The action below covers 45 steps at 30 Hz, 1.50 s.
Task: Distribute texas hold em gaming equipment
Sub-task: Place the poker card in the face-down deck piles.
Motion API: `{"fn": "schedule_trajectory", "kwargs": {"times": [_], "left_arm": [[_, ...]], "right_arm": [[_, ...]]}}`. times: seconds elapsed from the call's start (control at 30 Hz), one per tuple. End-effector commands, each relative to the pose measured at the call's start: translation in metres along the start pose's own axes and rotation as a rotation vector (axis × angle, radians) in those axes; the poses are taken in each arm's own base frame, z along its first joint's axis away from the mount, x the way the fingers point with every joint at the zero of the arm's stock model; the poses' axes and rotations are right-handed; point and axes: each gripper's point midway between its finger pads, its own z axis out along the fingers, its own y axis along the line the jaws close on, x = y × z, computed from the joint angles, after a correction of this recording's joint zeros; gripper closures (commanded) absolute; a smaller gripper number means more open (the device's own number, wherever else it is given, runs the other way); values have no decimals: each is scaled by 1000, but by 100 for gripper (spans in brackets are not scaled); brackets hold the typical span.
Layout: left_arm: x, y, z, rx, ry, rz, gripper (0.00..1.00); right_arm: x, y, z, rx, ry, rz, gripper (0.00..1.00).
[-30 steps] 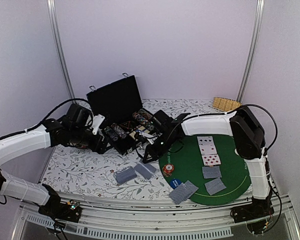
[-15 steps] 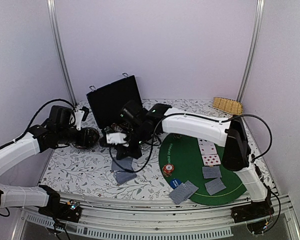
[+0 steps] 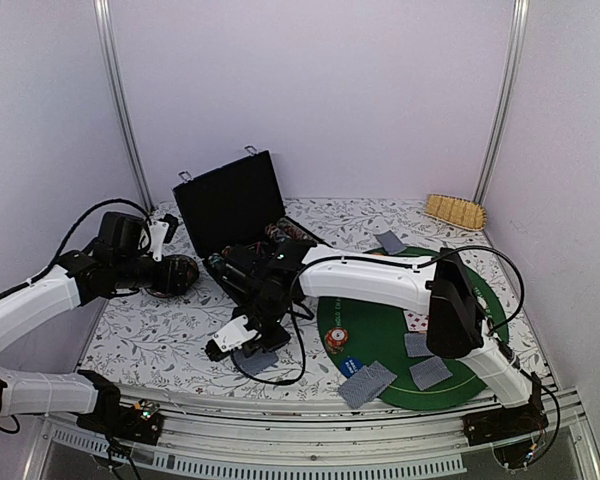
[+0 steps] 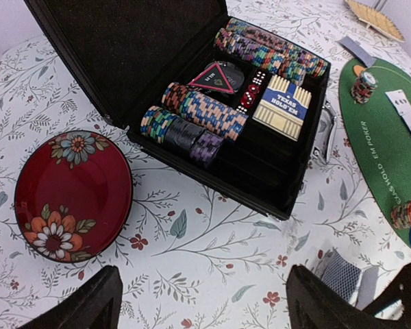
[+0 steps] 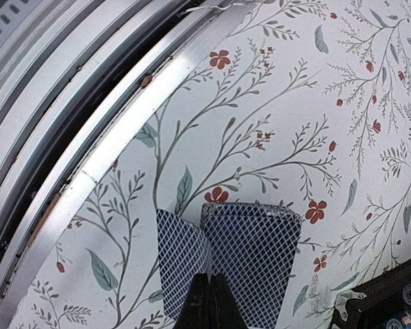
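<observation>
Grey-blue-backed cards [image 5: 253, 253] lie in a small pack on the flowered cloth near the front edge, also seen from above as the cards [image 3: 262, 362]. My right gripper [image 5: 212, 305] is shut on the edge of one tilted card [image 5: 181, 264] beside the pack; from above the right gripper [image 3: 244, 345] reaches far left. My left gripper [image 4: 202, 308] stands open over bare cloth, in front of the red dish [image 4: 72, 195] and the black case [image 4: 157, 48]. Striped chips [image 4: 198, 110] fill part of the case. Chips [image 3: 336, 340], a blue button [image 3: 350, 365] and cards [image 3: 367, 383] lie on the green mat [image 3: 380, 310].
The case also holds a card box [image 4: 284, 103] and red dice [image 4: 252, 89]. A chip stack [image 4: 362, 86] stands on the mat's far side. A wicker tray [image 3: 455, 208] sits at the back right. The metal table rail [image 5: 89, 157] runs close to the cards.
My right arm swung from the case leftward and down to the cards by the front edge. My left arm drew back left a second ago, then stayed still.
</observation>
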Motion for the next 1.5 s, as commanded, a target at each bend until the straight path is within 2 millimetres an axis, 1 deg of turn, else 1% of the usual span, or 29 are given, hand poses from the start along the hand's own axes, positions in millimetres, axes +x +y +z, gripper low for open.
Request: {"fn": "schedule_trajectory", "kwargs": {"times": [0.0,0.13,0.2,0.23,0.33,0.37,0.4,0.47,0.53,0.63,0.83,1.0,1.1,1.2,1.23,1.27,1.3,1.37,1.47], "left_arm": [[-3,3,0,1,-22,-2,15],[-2,2,1,6,-19,-1,15],[-2,2,1,10,-17,-1,15],[-2,2,1,11,-18,0,15],[-2,2,0,6,-21,0,15],[-2,2,0,7,-22,0,15],[-2,2,0,6,-24,0,15],[-3,2,-1,6,-28,0,15],[-3,2,-2,6,-30,0,14],[-3,2,-1,7,-29,-1,14],[-3,2,-1,11,-29,0,14],[-3,1,-1,16,-30,1,14],[-3,1,-2,13,-30,1,14],[-3,1,-2,15,-32,0,14],[-3,1,-2,15,-32,1,14],[-3,1,-2,15,-32,2,14],[-3,1,-2,15,-31,1,14],[-4,1,-2,15,-33,1,14],[-4,1,-2,14,-33,1,14]], "right_arm": [[-16,12,-29,-34,-12,-72,98],[-31,-5,-54,62,-43,-100,98],[-47,-19,-75,140,-90,-125,98],[-49,-22,-76,157,-97,-128,98],[-42,-34,-66,198,-62,-128,98],[-32,-35,-50,188,-28,-121,98],[-24,-36,-42,187,6,-117,98],[-15,-36,-33,171,33,-111,98],[-11,-34,-27,159,43,-105,98],[-9,-36,-22,159,41,-96,98],[-5,-35,-4,141,31,-81,98],[-7,-33,3,124,12,-78,99],[-3,-30,9,108,19,-70,98],[0,-32,13,117,28,-61,98],[1,-34,14,128,34,-59,97],[2,-37,14,140,40,-49,92],[2,-40,13,156,43,-47,86],[1,-46,10,183,44,-39,69],[-4,-55,1,236,37,-31,53]]}}
